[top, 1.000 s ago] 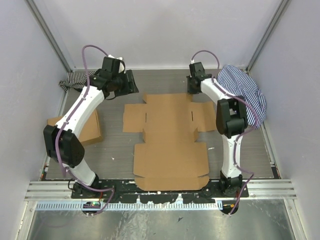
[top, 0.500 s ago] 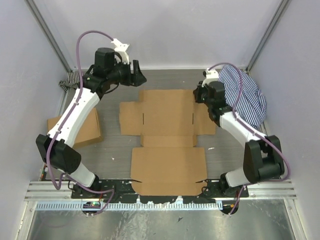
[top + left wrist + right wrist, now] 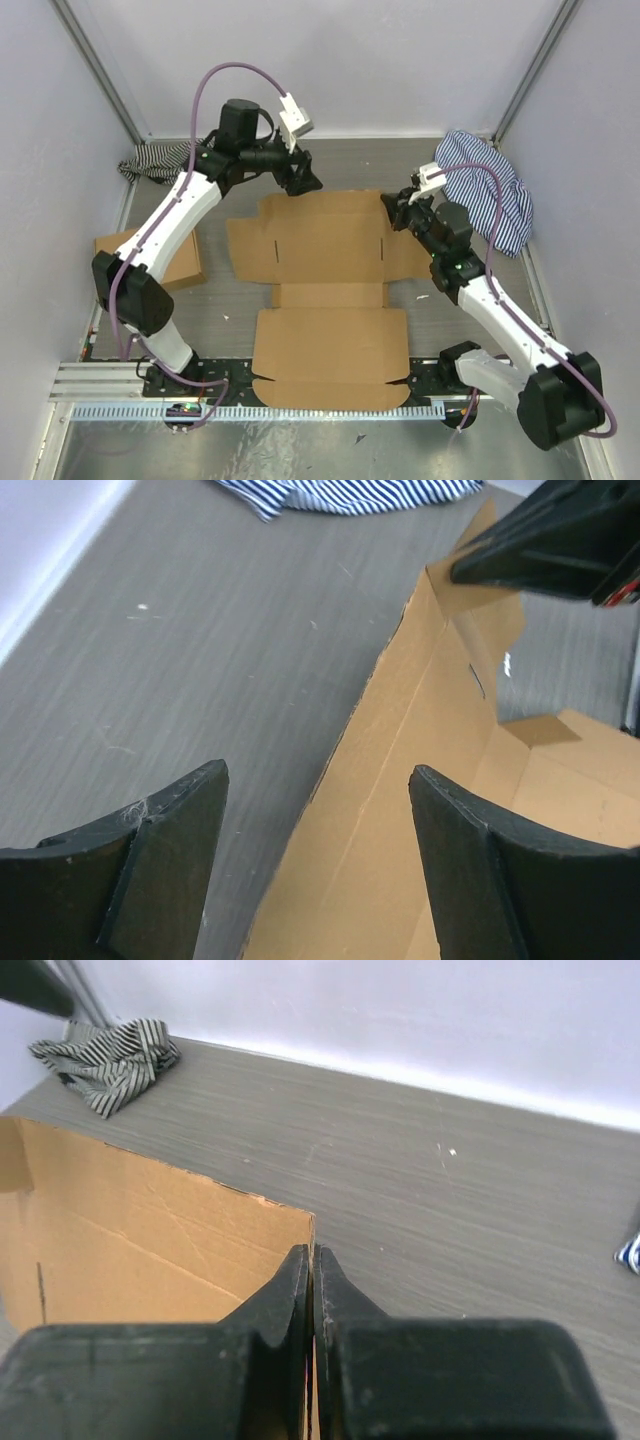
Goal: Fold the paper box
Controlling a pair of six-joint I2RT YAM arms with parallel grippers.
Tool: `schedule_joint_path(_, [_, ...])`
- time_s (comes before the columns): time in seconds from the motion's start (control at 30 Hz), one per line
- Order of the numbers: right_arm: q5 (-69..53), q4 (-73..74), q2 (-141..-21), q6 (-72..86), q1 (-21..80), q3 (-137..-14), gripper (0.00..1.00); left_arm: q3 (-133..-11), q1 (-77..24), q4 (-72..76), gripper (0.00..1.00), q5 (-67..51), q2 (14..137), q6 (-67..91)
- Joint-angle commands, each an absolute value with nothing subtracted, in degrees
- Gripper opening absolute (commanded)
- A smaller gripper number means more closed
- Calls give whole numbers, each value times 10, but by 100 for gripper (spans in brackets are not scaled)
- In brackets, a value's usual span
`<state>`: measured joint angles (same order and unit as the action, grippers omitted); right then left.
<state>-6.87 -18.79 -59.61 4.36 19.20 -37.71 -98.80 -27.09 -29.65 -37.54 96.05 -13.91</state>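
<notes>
The paper box (image 3: 325, 290) is a large brown die-cut cardboard sheet with flaps and slits, spread over the middle of the table. My right gripper (image 3: 394, 208) is shut on its far right corner flap; in the right wrist view the fingers (image 3: 312, 1270) pinch the cardboard edge (image 3: 150, 1230). My left gripper (image 3: 303, 180) is open at the far left edge of the sheet. In the left wrist view the fingers (image 3: 170, 830) straddle the raised back edge of the cardboard (image 3: 400, 810) without touching it.
A second flat brown box (image 3: 170, 258) lies at the left. A dark striped cloth (image 3: 150, 160) lies at the far left corner and a blue striped cloth (image 3: 495, 190) at the far right. Grey walls close in the table.
The right arm has swung out and its gripper has closed on the far right corner. The left gripper moved right along the far edge. The sheet has slid toward the near edge.
</notes>
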Motion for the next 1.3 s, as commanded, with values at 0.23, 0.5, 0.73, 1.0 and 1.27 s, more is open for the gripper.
schedule_joint_path(0.23, [-76, -126, -525, -8, 229, -433, 2, -968, -272, -300, 77, -566, 1003, -173])
schedule_joint_path(0.5, [-89, -108, -512, -4, 231, -438, 2, -946, -289, -320, 78, -513, 1011, -212])
schedule_joint_path(0.73, [-112, -95, -501, -4, 236, -442, 2, -957, -294, -312, 78, -501, 1032, -212])
schedule_joint_path(1.0, [-95, -56, -508, -1, 237, -466, 4, -951, -308, -367, 39, -536, 1041, -231])
schedule_joint_path(1.27, [71, 103, -555, 66, 237, -592, 83, -908, -333, -351, 0, -389, 989, -226])
